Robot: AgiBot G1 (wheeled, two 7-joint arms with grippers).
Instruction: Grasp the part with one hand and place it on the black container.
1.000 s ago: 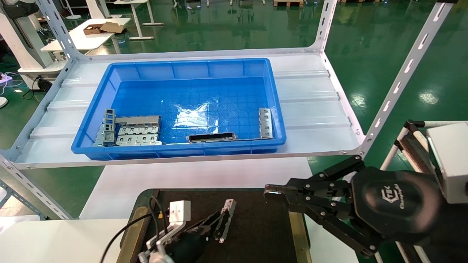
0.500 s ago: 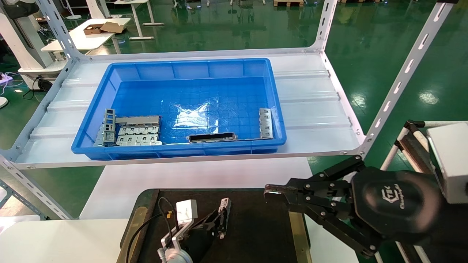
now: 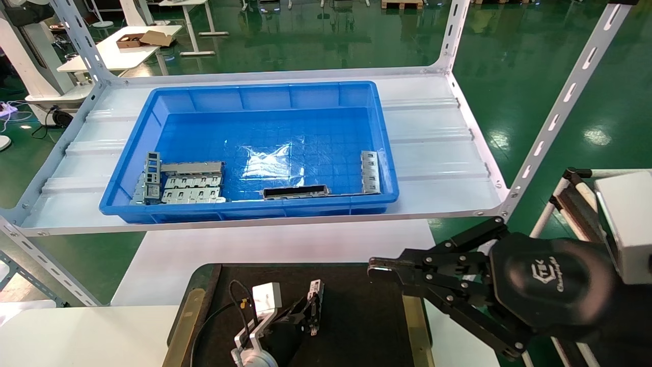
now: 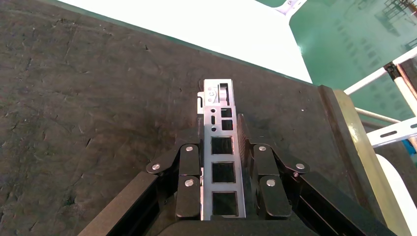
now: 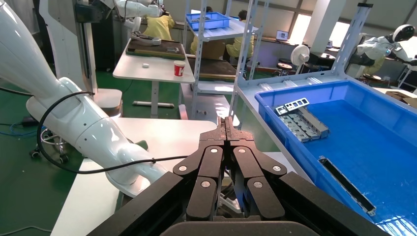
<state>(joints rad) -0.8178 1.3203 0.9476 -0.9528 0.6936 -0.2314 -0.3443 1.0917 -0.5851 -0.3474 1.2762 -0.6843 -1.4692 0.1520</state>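
The floor (image 3: 535, 76) was glossy green and reflected overhead light. A white slotted-steel shelf rack (image 3: 448, 153) stood at the bench's far edge. Beyond it, white tables (image 3: 122, 51) stood on the floor, one carrying an open cardboard box (image 3: 145, 38).

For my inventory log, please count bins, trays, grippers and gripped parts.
Blue plastic bin: 1
Black flat tray, brass-coloured side strips: 1
Black claw grippers: 2 (left gripper over tray, right gripper beside it)
Silvery sheet-metal channel bar, gripped: 1
Total: 5

Two pincers (image 3: 313, 309) (image 3: 379, 267), one blue bin (image 3: 132, 168), one black tray (image 3: 356, 326).
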